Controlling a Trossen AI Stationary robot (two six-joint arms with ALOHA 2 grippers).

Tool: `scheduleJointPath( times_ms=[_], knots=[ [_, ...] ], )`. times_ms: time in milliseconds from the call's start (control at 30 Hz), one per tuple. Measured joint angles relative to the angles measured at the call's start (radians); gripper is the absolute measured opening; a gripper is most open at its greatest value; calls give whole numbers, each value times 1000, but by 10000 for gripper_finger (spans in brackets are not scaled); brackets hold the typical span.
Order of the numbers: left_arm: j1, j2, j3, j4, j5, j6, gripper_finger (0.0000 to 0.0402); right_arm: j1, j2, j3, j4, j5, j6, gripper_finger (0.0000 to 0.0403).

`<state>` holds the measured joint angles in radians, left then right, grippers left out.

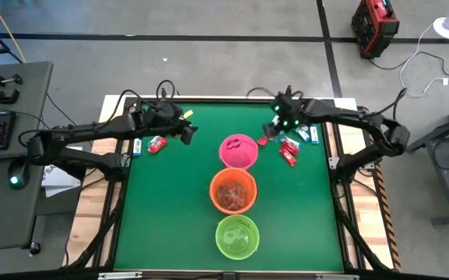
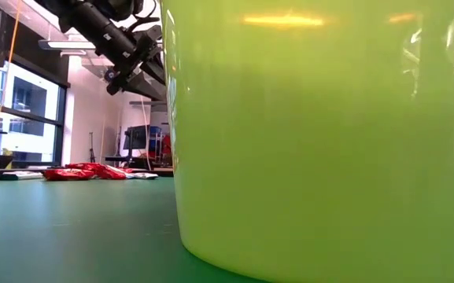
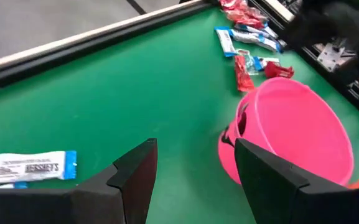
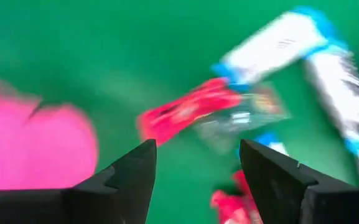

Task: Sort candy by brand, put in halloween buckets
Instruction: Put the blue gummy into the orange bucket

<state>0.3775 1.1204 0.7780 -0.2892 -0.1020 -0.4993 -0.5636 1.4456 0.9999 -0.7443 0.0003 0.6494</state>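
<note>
Three buckets stand in a row down the table's middle: pink (image 1: 238, 151) farthest, orange (image 1: 233, 191) in the middle, lime green (image 1: 237, 236) nearest. My left gripper (image 1: 187, 131) hovers open to the left of the pink bucket (image 3: 291, 130), above bare table. A blue-and-white packet (image 3: 28, 167) and a red candy (image 1: 156, 144) lie flat to its left. My right gripper (image 1: 281, 127) hovers open right of the pink bucket (image 4: 36, 149), over a red packet (image 4: 185, 112) and blue-and-white packets (image 4: 272, 43) lying flat on the table. It touches none of them.
The orange bucket holds candy. More red and blue-and-white packets (image 1: 290, 148) are scattered by the table's far right corner. The green bucket (image 2: 321, 134) fills most of the low view, with red candies (image 2: 85, 171) beyond it. A raised rim (image 1: 232, 99) runs along the far edge.
</note>
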Motion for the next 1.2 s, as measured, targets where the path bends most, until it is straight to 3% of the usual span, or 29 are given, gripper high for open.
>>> scheduleJointPath(
  times_ms=[200, 567, 967, 1067, 1200],
  knots=[
    [-22, 4, 0, -1, -6, -20, 204, -127, 0, -113, 90, 9, 184, 222],
    [-26, 4, 0, -2, -15, -20, 204, -139, 37, -265, 323, 16, 409, 208],
    [-27, 4, 0, -6, -8, -21, 204, -139, 169, -254, 430, 22, 436, 136],
    [-28, 4, 0, -7, -8, -20, 204, -137, 146, -256, 418, 32, 388, 111],
    [-28, 4, 0, -9, -8, -7, 204, -137, 60, -263, 361, 70, 303, 47]
  ],
)
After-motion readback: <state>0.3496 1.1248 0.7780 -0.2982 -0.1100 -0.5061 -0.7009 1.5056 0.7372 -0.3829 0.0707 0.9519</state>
